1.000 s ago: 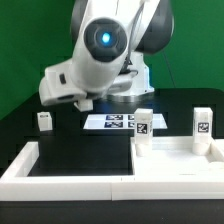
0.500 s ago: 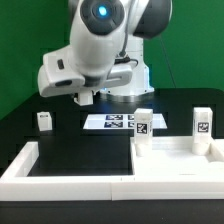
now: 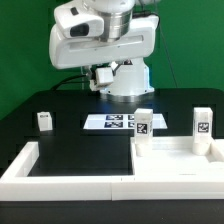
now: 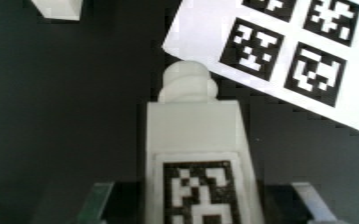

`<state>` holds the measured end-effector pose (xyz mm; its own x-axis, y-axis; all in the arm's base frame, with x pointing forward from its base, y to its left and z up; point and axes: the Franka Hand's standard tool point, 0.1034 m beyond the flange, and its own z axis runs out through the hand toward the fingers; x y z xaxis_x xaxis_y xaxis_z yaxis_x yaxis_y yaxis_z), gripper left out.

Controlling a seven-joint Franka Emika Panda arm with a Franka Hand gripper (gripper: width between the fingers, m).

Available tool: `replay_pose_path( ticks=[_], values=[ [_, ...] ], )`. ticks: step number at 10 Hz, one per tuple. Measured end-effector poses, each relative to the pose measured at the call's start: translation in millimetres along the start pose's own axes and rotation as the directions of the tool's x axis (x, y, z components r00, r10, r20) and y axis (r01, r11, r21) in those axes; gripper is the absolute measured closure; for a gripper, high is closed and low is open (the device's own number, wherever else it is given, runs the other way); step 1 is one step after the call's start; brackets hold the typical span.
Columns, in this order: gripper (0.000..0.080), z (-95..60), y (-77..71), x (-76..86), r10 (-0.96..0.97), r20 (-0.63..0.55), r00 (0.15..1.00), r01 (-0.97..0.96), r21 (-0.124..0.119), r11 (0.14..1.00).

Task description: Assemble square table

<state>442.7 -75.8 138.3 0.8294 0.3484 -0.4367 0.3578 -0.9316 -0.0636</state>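
While the hand grips a leg, the marker board lies near.

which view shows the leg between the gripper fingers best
The wrist view: the leg looms large between the gripper fingers, its tag facing the camera. In the exterior view it is just a small white block under the arm.
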Motion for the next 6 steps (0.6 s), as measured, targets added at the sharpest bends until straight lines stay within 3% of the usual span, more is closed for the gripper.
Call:
replay_pose_path(
  ticks=[2,3,4,6],
  values=[
    [0.0511,-3.9,1.0,3.3,0.001,-0.139,0.99,-0.003,-0.015,1.0],
    [0.0511,-14.1,-8.3,18.8,0.016,-0.215,0.976,-0.023,-0.034,0.999],
    [0.0511,-29.5,-24.4,38.0,0.043,-0.267,0.963,-0.052,-0.026,0.998],
    [0.0511,-87.0,-50.5,78.3,0.114,-0.378,0.919,-0.126,-0.007,0.992]
  ],
)
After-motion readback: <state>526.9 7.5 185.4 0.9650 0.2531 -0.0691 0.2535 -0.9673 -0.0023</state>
